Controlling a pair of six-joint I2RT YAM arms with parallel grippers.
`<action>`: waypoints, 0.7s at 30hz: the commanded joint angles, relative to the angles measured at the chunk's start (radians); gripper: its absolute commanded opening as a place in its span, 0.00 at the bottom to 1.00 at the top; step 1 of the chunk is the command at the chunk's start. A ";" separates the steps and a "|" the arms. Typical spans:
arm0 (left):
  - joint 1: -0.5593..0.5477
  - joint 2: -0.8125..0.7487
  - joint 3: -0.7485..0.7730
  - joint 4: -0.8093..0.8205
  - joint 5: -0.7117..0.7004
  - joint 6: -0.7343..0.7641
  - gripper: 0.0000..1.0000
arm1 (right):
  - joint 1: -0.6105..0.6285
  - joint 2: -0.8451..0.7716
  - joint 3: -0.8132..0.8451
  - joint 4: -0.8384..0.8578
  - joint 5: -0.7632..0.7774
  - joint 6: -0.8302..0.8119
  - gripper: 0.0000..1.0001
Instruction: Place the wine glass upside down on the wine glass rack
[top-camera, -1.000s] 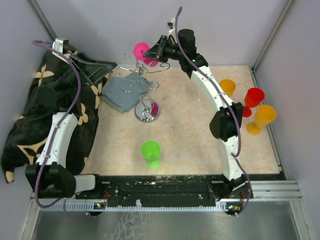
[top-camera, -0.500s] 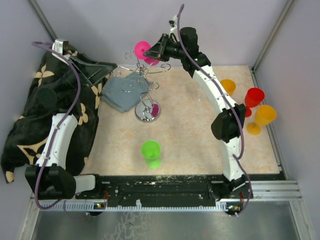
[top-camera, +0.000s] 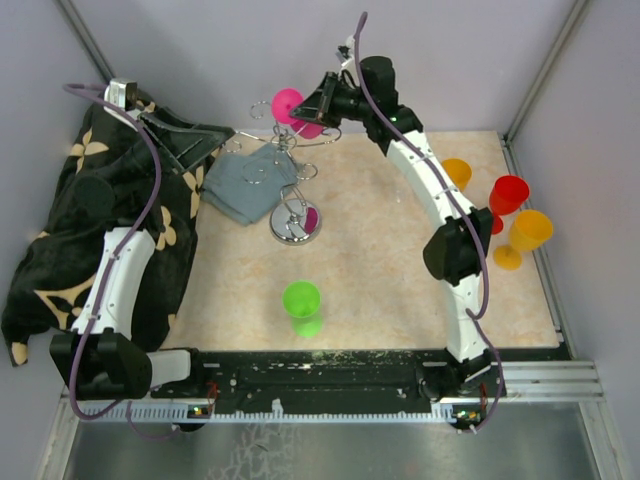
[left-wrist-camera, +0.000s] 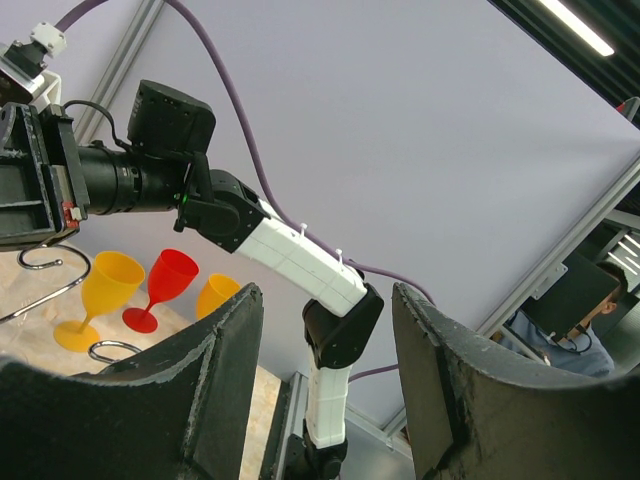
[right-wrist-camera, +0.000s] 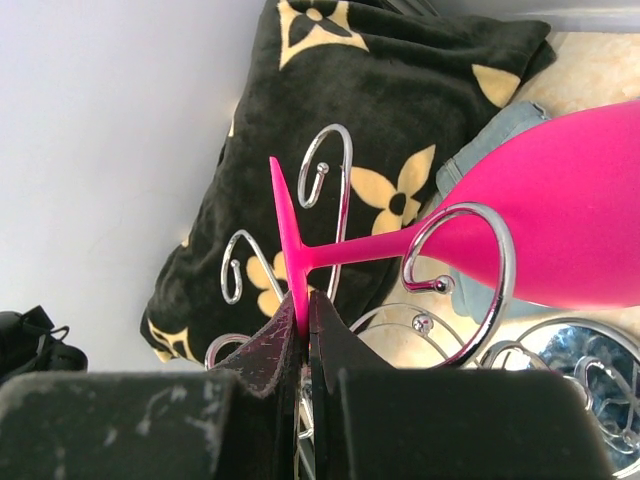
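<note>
Wine glass (right-wrist-camera: 560, 230) barely shifted since earlier frame; right wrist crept away from back wall. Glass is upside down, high among upper loops of wine glass rack (right-wrist-camera: 470, 270). Right gripper (right-wrist-camera: 303, 330) pinched tight on foot rim. Left gripper (left-wrist-camera: 320, 340) wide apart, empty.
- Advice: seat stem in loop, keep bowl down, then release.
- Unclear: stem inside loop or merely behind it. Bowl cut off at wrist view edge.

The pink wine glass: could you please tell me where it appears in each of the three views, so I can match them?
Top external: pink wine glass at top centre, above the wine glass rack, held by the right gripper.
Left wrist: not in it.
Right wrist: sideways across centre and right, foot pinched, stem crossing a rack loop.
Shared landmark: the rack's silver loops, in all three views.
</note>
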 joint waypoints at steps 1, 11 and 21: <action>0.005 -0.024 0.000 0.014 0.008 0.001 0.61 | -0.007 -0.054 0.065 0.007 -0.018 -0.016 0.00; 0.005 -0.026 -0.003 0.015 0.009 0.004 0.61 | -0.014 -0.074 0.045 0.000 -0.007 -0.029 0.00; 0.005 -0.027 -0.010 0.016 0.009 0.004 0.60 | -0.021 -0.107 0.016 0.008 0.004 -0.036 0.00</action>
